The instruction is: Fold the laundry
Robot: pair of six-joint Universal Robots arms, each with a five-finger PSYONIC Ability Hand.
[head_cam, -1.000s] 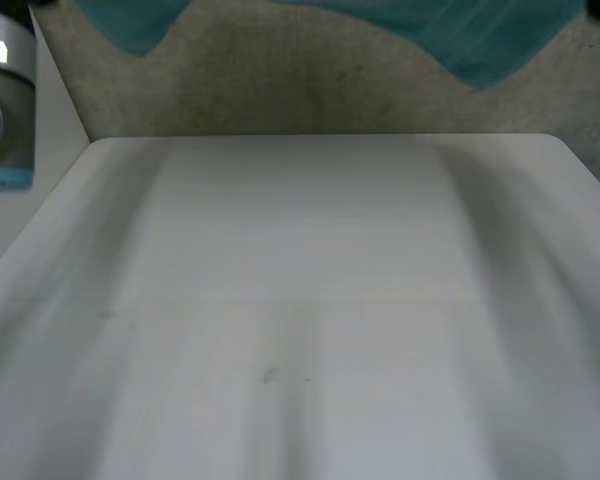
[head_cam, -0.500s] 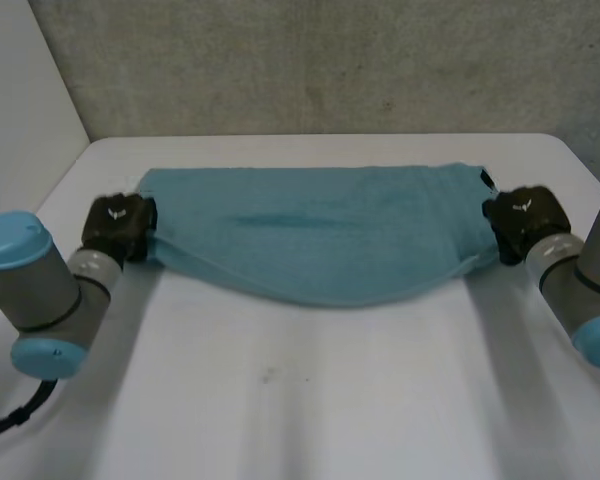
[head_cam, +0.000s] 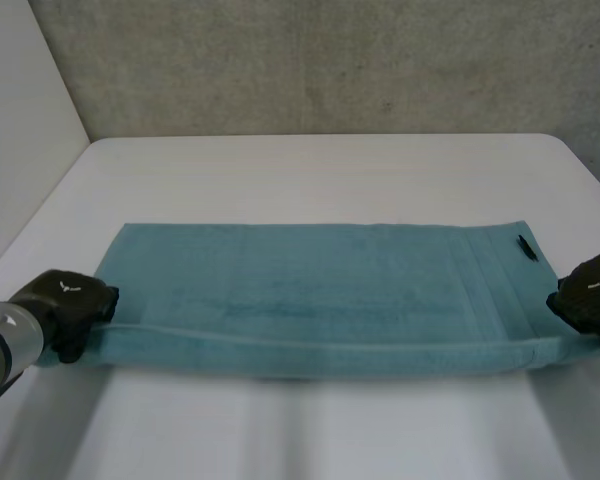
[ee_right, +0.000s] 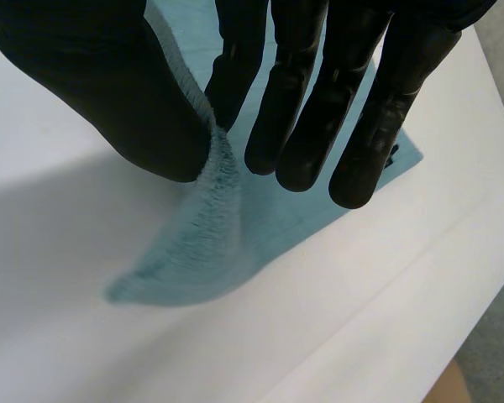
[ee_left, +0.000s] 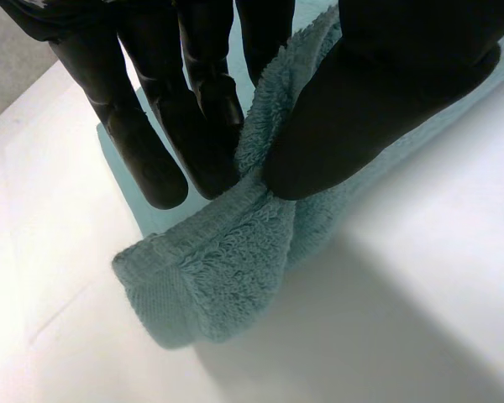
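A teal towel [head_cam: 320, 300] lies spread flat across the white table [head_cam: 320, 170], long side running left to right. My left hand [head_cam: 65, 305] is at the towel's near left corner; in the left wrist view the thumb [ee_left: 386, 92] and fingers [ee_left: 164, 143] pinch that corner of the towel [ee_left: 210, 277]. My right hand [head_cam: 592, 298] is at the near right corner; in the right wrist view its thumb [ee_right: 118, 92] and fingers [ee_right: 319, 109] pinch the towel's edge [ee_right: 206, 243]. A small black tag [head_cam: 526, 246] sits near the towel's far right corner.
A grey textured wall [head_cam: 320, 60] stands behind the table's far edge. A white panel [head_cam: 20, 150] rises along the left side. Bare table surface lies beyond the towel and in front of it.
The towel came down from hanging above the table, then both hands drew it toward the near side and laid it out flat.
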